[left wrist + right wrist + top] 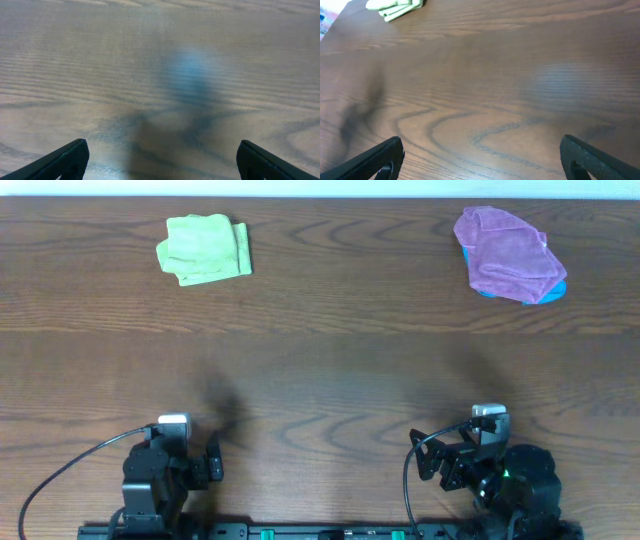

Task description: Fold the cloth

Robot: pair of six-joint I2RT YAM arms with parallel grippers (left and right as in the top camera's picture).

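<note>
Item 1: purple cloth (505, 250), bunched and unfolded, far right corner of table (320, 370), lying on a blue item (556, 290) of which only an edge shows.
Item 2: green cloth (205, 248), folded into a rough square, far left; also seen at the top left of the right wrist view.
Item 3: left gripper (162, 152), near edge, fingers spread wide, holding nothing, above bare wood.
Item 4: right gripper (481, 150), near edge, fingers likewise spread, empty. Both well apart from the cloths.
</note>
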